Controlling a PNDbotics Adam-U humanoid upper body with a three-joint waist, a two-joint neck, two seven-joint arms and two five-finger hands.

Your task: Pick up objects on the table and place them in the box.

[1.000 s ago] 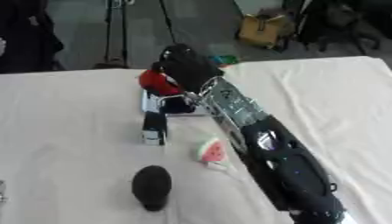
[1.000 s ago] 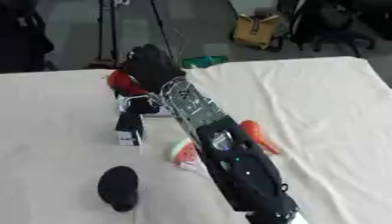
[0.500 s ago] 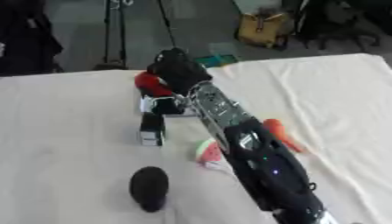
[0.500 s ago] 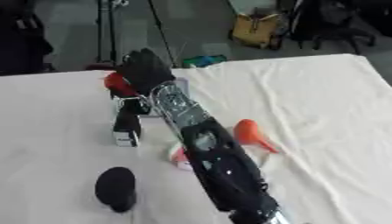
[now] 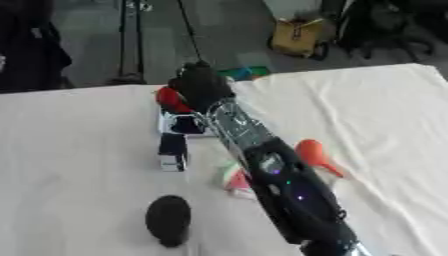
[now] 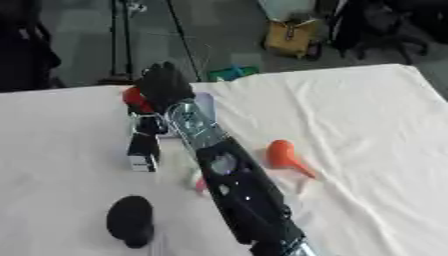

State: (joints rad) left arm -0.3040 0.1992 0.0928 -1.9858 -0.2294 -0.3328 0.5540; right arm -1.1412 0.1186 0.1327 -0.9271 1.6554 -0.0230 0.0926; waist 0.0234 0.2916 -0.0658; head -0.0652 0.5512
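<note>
The right robot hand (image 5: pixel 199 86) is seen stretched far across the white-clothed surface (image 5: pixel 70 150), holding a red rounded object (image 5: pixel 171 100) above the table near the far edge; whether its fingers are spread or curled cannot be told. A small pale box lies under the hand, and a dark upright rectangular item (image 5: pixel 171 150) stands in front of it. A watermelon-slice toy (image 5: pixel 233 178), an orange bulb-shaped item (image 6: pixel 282 154) and a black oval object (image 5: pixel 167 220) lie nearer.
</note>
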